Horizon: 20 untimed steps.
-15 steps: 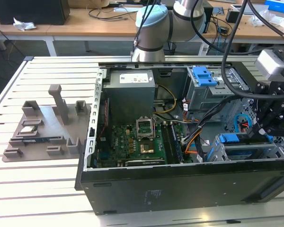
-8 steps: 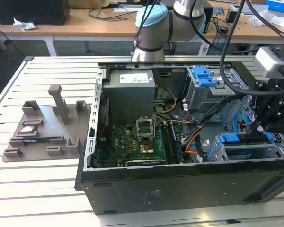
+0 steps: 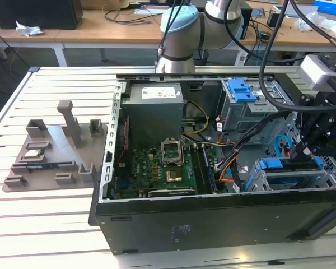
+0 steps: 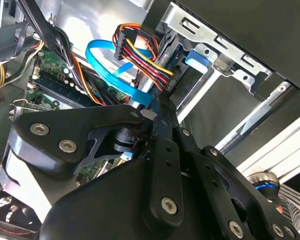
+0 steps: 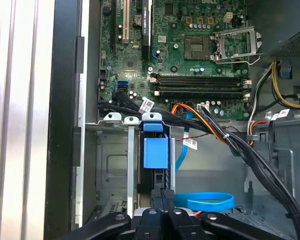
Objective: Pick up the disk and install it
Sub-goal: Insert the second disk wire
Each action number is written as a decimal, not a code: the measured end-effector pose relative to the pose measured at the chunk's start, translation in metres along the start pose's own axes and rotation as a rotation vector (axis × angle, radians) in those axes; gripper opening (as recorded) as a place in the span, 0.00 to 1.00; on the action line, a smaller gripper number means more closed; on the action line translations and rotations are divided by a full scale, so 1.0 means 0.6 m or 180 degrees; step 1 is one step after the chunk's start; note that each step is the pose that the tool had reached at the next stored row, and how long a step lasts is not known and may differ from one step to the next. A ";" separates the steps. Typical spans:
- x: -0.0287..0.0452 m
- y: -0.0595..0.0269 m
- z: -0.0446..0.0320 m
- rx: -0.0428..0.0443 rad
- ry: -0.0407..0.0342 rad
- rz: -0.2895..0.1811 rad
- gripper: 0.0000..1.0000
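Item: disk (image 3: 291,178), blue-railed, sitting in the drive cage in the front corner of the computer case (image 3: 213,218); seen edge-on in the first wrist view (image 5: 155,152)
Gripper (image 3: 298,152): above that cage, fingers (image 5: 165,194) drawn together, tips at the disk's edge; a firm pinch cannot be confirmed
Step, as judged: installing, disk partly in its slot
Requirement, as judged: a straight push along the rails, clear of the blue cable (image 5: 210,201) beside the cage
Surface: slatted white table (image 3: 45,224) under the case; grey parts tray (image 3: 50,151) beside the case
Room: cluttered desks behind the case
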<state>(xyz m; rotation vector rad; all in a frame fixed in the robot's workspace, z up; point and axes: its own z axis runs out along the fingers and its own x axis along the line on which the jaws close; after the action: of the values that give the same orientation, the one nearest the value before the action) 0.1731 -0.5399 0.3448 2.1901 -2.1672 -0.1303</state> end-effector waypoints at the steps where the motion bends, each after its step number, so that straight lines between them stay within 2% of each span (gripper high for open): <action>1: 0.000 0.000 0.000 0.0000 0.0001 0.0000 0.11; 10: -0.001 -0.001 0.007 0.0000 0.0002 0.0000 0.11; 20: -0.001 -0.001 0.008 0.0000 0.0000 -0.0001 0.12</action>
<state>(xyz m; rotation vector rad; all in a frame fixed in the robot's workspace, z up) 0.1731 -0.5394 0.3401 2.1902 -2.1669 -0.1303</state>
